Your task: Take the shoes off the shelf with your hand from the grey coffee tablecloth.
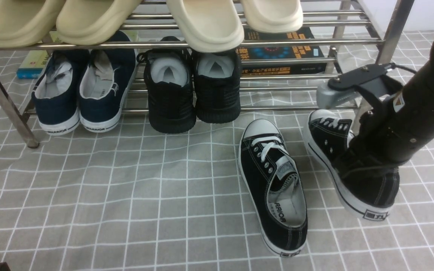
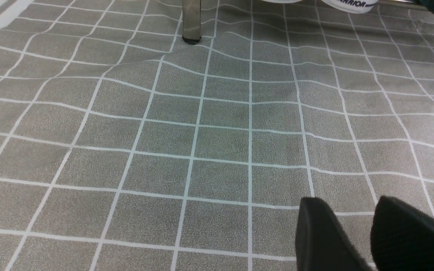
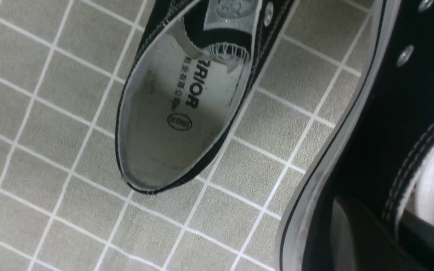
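Note:
One of the two black canvas shoes lies on the grey checked tablecloth [image 1: 126, 195] in front of the steel shelf [image 1: 187, 44]. It lies flat, toe toward the shelf; it also shows in the right wrist view [image 3: 171, 113]. The other shoe [image 1: 330, 139] is held up to its right, tilted. My right gripper [image 1: 356, 162] is shut on this shoe's side wall [image 3: 382, 113], one finger [image 3: 352, 233] outside and one inside. My left gripper [image 2: 352, 218] is open and empty just above bare cloth [image 2: 202, 143].
On the lower tier stand navy sneakers [image 1: 83, 94] and black mesh sneakers [image 1: 190, 90], with books [image 1: 285, 52] behind. Beige slippers [image 1: 202, 22] sit on the upper tier. A slanted shelf leg [image 1: 6, 101] stands at the left; its foot shows in the left wrist view [image 2: 191, 35].

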